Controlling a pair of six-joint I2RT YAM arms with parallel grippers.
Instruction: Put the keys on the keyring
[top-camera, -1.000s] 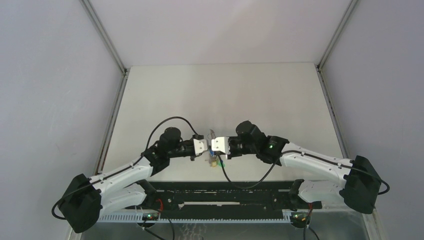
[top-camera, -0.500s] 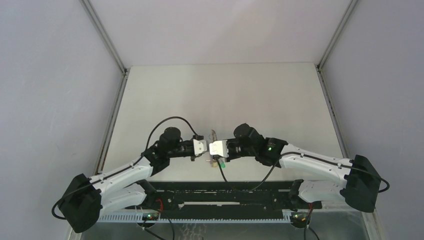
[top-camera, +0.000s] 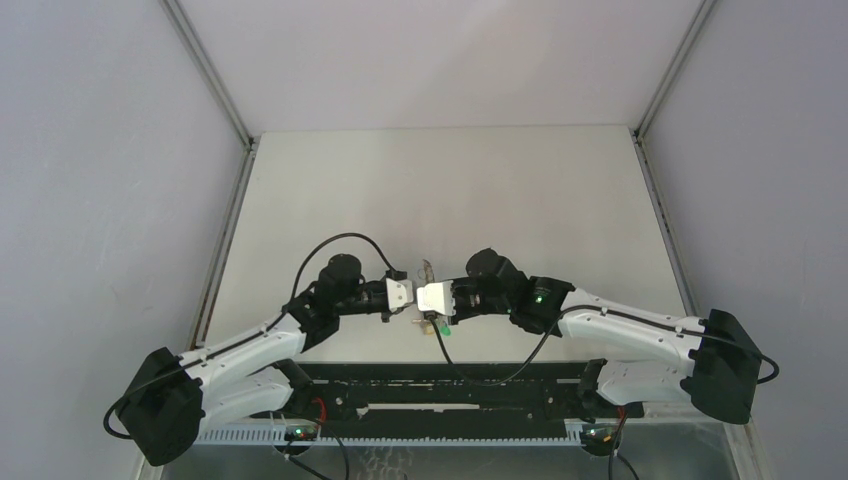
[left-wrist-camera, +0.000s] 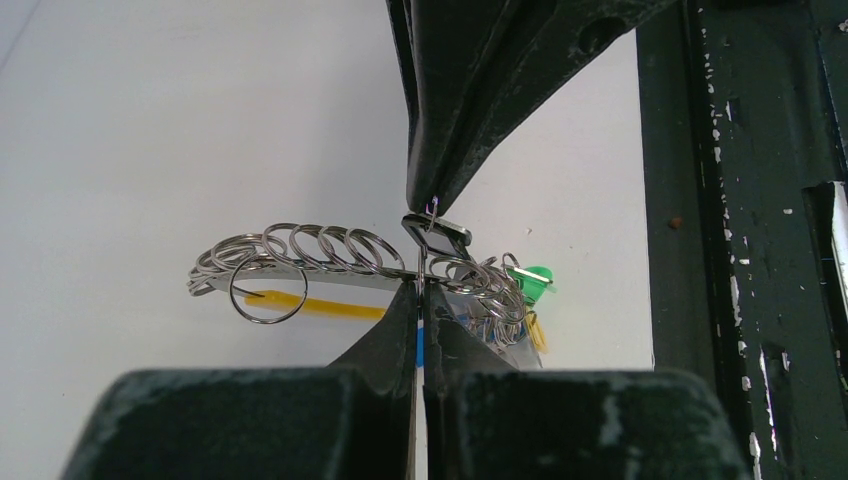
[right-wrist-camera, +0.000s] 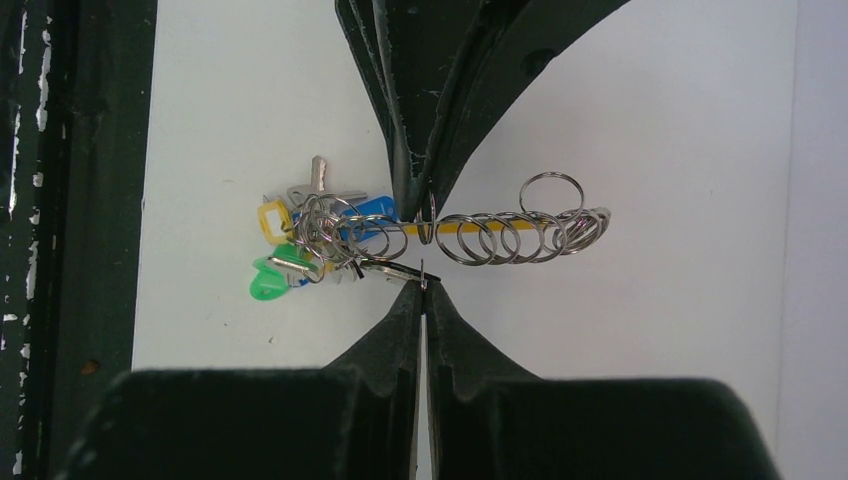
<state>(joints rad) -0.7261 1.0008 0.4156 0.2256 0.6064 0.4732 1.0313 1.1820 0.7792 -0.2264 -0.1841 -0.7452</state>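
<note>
White table (top-camera: 450, 190) is sitting inside a pale grey booth. Plain walls (top-camera: 100, 200) are rising on three sides, and metal posts (top-camera: 208, 75) are running up the far corners. The surface is showing matte and unmarked, with only soft shadows under the arms. A black rail (top-camera: 450, 385) is lying along the near edge between the arm bases and is showing chipped paint in the wrist views. Both arms are reaching inward, tips meeting over the front middle of the table. Left gripper (left-wrist-camera: 419, 295): fingers are pressing together, clamping on the keyring (left-wrist-camera: 330, 250) at its row of silver loops, which are strung along a yellow band (left-wrist-camera: 325, 305). The keyring is hanging between the two grippers, lying crosswise to them. Its bunch, with a green tag (right-wrist-camera: 265, 283), a blue tag (right-wrist-camera: 372, 210) and a yellow tag (right-wrist-camera: 272, 220), is crowding the end nearer the rail. Whether the bunch is touching the table, I cannot tell. Right gripper (right-wrist-camera: 422, 292): fingers are together, pinching the key (left-wrist-camera: 437, 231), which has a black head and a short silver blade. The key is sitting just beside the loops, right at the left gripper's tip. Whether it is touching them is too fine to tell.
</note>
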